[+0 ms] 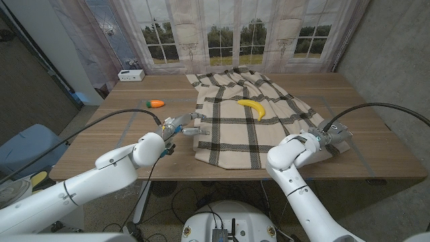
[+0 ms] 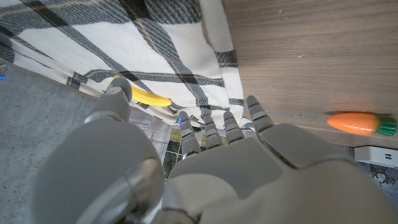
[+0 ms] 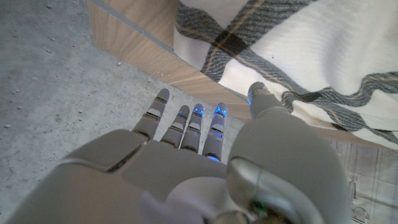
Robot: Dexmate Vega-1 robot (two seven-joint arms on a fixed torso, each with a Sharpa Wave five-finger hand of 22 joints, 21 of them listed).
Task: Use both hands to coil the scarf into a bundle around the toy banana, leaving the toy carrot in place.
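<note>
Nearest the head camera, the two white arms come in from the bottom corners and end at either side of the cream wool scarf with dark plaid stripes (image 1: 245, 121), which lies spread across the middle of the wooden desk (image 1: 121, 124). The left hand (image 1: 176, 128) is at the scarf's left edge, fingers stretched toward the cloth and apart, holding nothing as far as the head and left wrist views show. The right hand (image 1: 329, 138) sits at the scarf's right edge near the desk's near side; its fingers reach out side by side with the thumb apart, and nothing is clamped in them, though whether the fingertips touch the cloth I cannot tell.

The small yellow toy banana (image 1: 253, 107) lies on top of the scarf, toward its far half, well apart from both hands. The small orange toy carrot with a green tip (image 1: 156, 103) rests on bare wood just beside the scarf's left edge, near the left hand.

The coiling looks not yet begun: the cloth is flat and unrolled. The main risk is on the left, where a sweep of that hand to gather the edge could nudge the carrot, since it lies so close. Pulling the cloth unevenly could also roll the banana off the scarf, or drag the near hem over the desk edge.
</note>
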